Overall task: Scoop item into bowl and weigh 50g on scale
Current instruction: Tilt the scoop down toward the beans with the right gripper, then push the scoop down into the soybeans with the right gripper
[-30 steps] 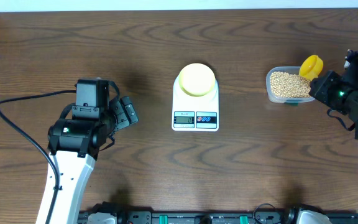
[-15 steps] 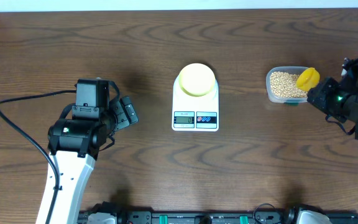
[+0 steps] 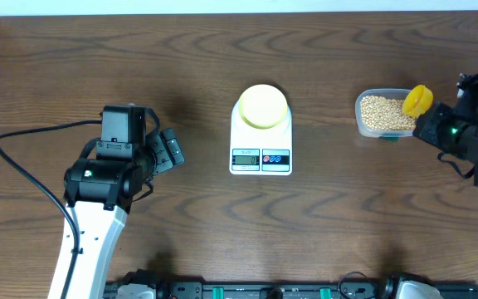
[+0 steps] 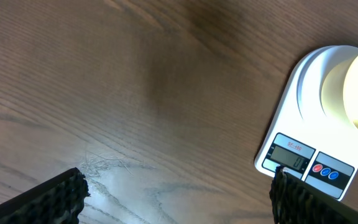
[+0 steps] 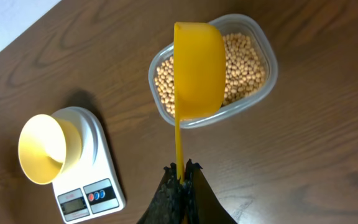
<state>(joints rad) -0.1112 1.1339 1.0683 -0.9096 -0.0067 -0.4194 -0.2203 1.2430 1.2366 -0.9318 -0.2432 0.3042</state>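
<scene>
The pale-yellow bowl (image 3: 263, 105) stands on the white scale (image 3: 260, 149) at the table's middle; both show in the right wrist view (image 5: 42, 149) and the scale in the left wrist view (image 4: 309, 155). Tan beans (image 3: 384, 113) fill a clear container (image 3: 361, 118) at the right, also in the right wrist view (image 5: 244, 59). My right gripper (image 5: 180, 176) is shut on the handle of a yellow scoop (image 5: 197, 68), whose cup hangs over the container's right end. My left gripper (image 4: 176, 193) is open and empty, left of the scale.
A black cable (image 3: 23, 158) loops on the table by the left arm. A dark rail with connectors (image 3: 264, 291) runs along the front edge. Bare wood lies between the scale and the container.
The right gripper moved the scoop a little toward the front over the beans, then shifted it slightly right, toward the container's right rim. The left arm has not moved.
</scene>
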